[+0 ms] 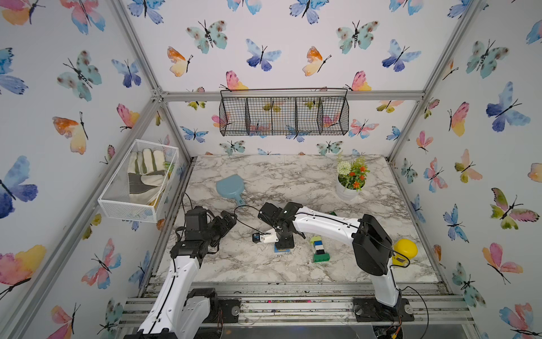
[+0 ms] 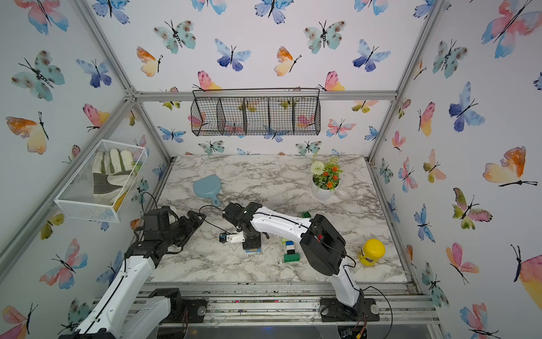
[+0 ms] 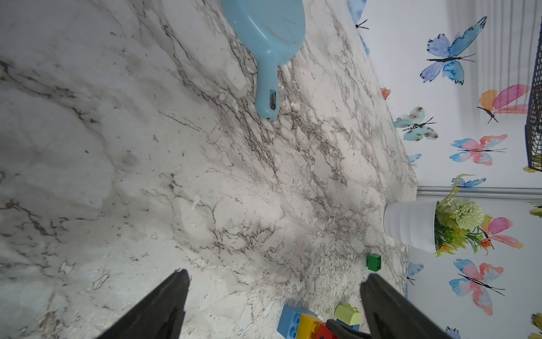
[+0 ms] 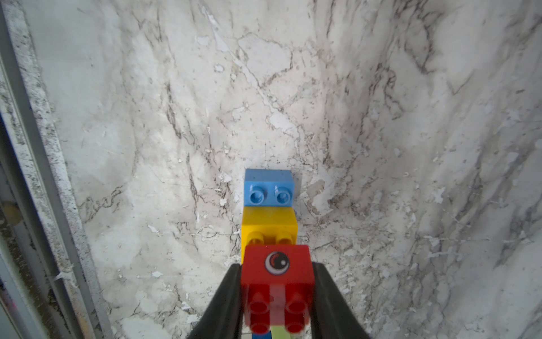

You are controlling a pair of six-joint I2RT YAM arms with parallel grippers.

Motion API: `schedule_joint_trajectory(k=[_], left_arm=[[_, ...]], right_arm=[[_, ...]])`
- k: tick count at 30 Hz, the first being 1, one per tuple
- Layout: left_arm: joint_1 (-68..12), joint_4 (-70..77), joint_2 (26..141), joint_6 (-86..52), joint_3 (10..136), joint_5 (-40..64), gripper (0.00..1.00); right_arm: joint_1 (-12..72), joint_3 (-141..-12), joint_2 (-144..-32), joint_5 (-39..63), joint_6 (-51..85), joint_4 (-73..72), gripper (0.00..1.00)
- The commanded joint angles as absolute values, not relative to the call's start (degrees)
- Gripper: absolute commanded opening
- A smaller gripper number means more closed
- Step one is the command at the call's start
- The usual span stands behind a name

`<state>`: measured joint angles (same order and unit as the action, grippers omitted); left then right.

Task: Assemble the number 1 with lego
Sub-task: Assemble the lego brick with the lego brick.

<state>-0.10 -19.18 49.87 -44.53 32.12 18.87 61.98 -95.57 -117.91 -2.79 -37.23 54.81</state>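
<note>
The right gripper point(image 4: 276, 267) pinches the small red studded plastic brick point(image 4: 277, 289) by its flat sides. It looks light, hard and slippery. The left gripper point(image 3: 275, 276) is wide open.

No word, number or brand mark can be read in any view.

- Yellow-capped jar point(image 2: 372, 251), near right: its side carries a label point(image 2: 364, 259), with print too small to make out.
- Red brick point(image 4: 275, 265): one face bears a round printed eye, white with a dark pupil. It is a picture only, with no lettering.
</note>
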Motion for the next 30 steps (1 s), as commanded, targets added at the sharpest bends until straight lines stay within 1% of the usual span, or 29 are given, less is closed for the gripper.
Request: schedule_joint_trajectory(k=[1, 17, 30], left_arm=[[0.3, -19.6, 49.4, -43.5, 33.4, 17.7, 0.96], [0.2, -19.0, 49.5, -43.7, 33.3, 17.8, 0.96], [0.3, -18.9, 49.2, -43.8, 33.0, 17.4, 0.96]], right_arm=[[62.4, -96.3, -119.0, -2.5, -38.1, 56.2, 0.02], [62.7, -95.7, -120.8, 0.2, -38.4, 55.6, 0.02], [62.7, -92.9, -123.7, -2.2, -37.5, 53.8, 0.02]])
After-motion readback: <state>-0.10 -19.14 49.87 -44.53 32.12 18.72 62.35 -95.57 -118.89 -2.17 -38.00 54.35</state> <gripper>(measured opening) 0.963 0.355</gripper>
